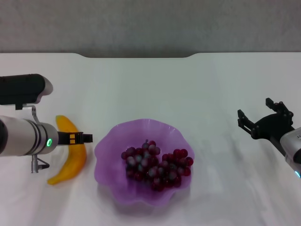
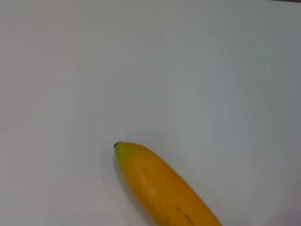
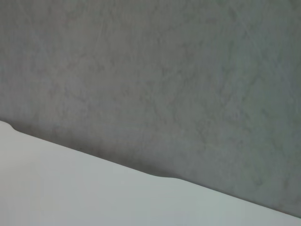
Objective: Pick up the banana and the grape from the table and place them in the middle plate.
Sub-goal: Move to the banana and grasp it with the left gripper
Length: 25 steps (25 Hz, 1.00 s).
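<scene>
White and flat, the table (image 1: 141, 84) shows half the job done: the dark red-purple grape bunch (image 1: 157, 168) lies in the translucent purple wavy-rimmed plate (image 1: 106, 155), while the curved yellow banana (image 1: 70, 155) rests just left of it, under the left pincer (image 1: 81, 138), whose grip I cannot tell; the right pincer (image 1: 263, 120) hangs released, well apart.

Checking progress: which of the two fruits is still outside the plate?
The banana: it lies on the table left of the middle plate, under the left gripper, while the grape sits inside the plate.
</scene>
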Each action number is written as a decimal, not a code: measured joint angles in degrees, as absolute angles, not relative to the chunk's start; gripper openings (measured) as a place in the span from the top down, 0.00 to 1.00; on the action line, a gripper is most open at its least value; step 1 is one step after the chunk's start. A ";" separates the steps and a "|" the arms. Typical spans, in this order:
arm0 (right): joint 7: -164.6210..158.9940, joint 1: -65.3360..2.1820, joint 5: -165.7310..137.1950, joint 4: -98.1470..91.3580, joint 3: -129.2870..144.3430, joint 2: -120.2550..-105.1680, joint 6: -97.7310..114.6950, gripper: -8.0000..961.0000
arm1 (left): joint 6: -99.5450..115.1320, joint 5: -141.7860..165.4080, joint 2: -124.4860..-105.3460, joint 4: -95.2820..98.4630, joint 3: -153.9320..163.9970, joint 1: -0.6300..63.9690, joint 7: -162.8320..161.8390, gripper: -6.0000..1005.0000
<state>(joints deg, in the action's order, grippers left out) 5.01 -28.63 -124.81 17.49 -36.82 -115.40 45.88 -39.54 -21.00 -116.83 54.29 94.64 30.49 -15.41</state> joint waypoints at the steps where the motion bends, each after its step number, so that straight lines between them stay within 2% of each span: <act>1: 5.01 -28.65 -124.80 17.49 -36.80 -115.40 45.88 0.10 | -39.33 -21.08 -116.85 54.01 94.66 30.58 -15.37 0.11; 19: 5.01 -28.59 -124.80 17.49 -36.74 -115.49 45.87 0.10 | -37.31 -22.54 -116.94 49.19 94.67 32.78 -15.31 0.12; 25: 5.01 -28.53 -124.80 17.49 -36.56 -115.48 45.87 0.10 | -36.79 -22.60 -116.82 48.79 94.64 32.79 -15.30 0.30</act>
<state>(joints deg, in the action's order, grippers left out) 5.01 -28.53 -124.80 17.49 -36.56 -115.48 45.87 -36.79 -22.60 -116.82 48.79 94.64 32.79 -15.30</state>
